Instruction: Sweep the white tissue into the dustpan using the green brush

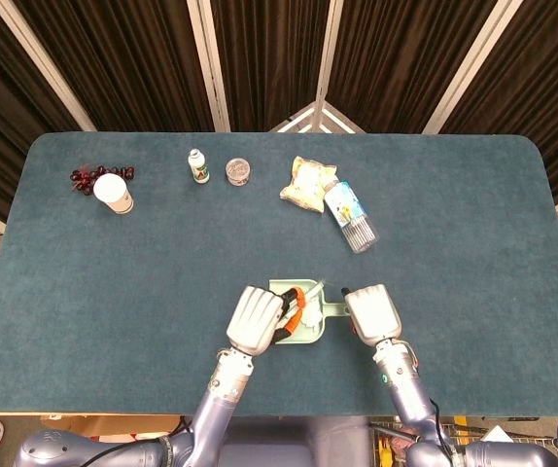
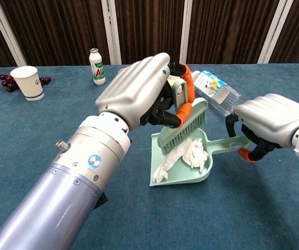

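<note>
My left hand (image 2: 139, 91) (image 1: 257, 319) grips the green brush (image 2: 185, 126) by its handle, bristles down over the pale green dustpan (image 2: 162, 177) (image 1: 311, 336). Two crumpled white tissues lie inside the pan by the bristles, one trailing toward the pan's front lip. My right hand (image 2: 269, 122) (image 1: 372, 313) holds the dustpan's handle (image 2: 227, 147) on the right. In the head view my left hand covers most of the pan and the brush.
At the back of the table stand a white paper cup (image 1: 113, 193) with dark grapes (image 1: 85, 176), a small bottle (image 1: 197, 166), a round tin (image 1: 238, 171), a snack packet (image 1: 306, 184) and a lying plastic bottle (image 1: 351, 215).
</note>
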### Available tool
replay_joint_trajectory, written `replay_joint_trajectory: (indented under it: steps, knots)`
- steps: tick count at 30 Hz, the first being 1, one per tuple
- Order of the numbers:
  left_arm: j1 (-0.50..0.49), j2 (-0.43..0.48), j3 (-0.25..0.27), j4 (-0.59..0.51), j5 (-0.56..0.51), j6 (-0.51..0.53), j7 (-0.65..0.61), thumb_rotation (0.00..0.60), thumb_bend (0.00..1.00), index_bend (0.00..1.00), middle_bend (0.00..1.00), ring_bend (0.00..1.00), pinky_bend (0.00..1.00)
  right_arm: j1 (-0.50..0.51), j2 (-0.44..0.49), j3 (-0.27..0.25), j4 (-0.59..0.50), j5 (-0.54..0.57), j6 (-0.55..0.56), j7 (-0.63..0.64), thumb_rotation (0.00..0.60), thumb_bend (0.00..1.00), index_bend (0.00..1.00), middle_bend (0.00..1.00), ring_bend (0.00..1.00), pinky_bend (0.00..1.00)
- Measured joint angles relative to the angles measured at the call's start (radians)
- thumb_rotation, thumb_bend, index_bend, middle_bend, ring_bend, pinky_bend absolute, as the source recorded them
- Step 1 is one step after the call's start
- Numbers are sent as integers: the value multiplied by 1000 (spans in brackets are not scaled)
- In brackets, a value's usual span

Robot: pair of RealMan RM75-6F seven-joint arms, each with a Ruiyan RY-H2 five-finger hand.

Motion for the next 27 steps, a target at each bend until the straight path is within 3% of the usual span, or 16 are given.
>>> replay_joint_trajectory:
  steps: [27]
  knots:
    - [8, 76, -33, -78, 21, 23, -40, 600, 572, 774, 1000, 994, 1000, -11, 2, -13, 9, 0, 8, 2, 600, 459, 576, 799, 809, 897]
